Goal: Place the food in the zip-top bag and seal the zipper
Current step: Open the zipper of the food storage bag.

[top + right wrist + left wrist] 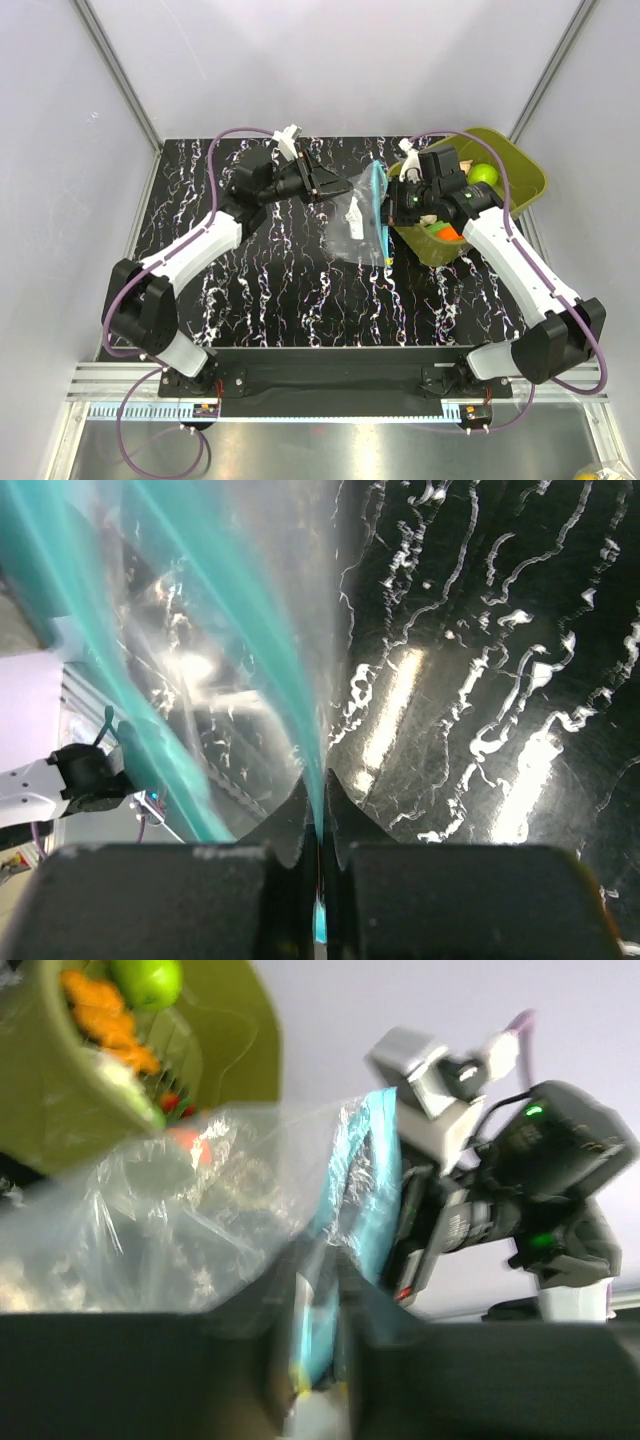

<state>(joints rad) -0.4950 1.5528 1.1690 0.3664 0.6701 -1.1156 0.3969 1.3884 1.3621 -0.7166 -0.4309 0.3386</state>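
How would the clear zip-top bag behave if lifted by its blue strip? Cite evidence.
Probably floppy: the zip-top bag crumples beside the zipper pinched in the right claw. Likely light: thin, see-through film. Possibly slippery: it looks glossy.

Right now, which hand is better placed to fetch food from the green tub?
Right, probably: the right hand sits at the tub's rim, while the left hand is beyond the bag. The right pinches the bag, so it must let go first.
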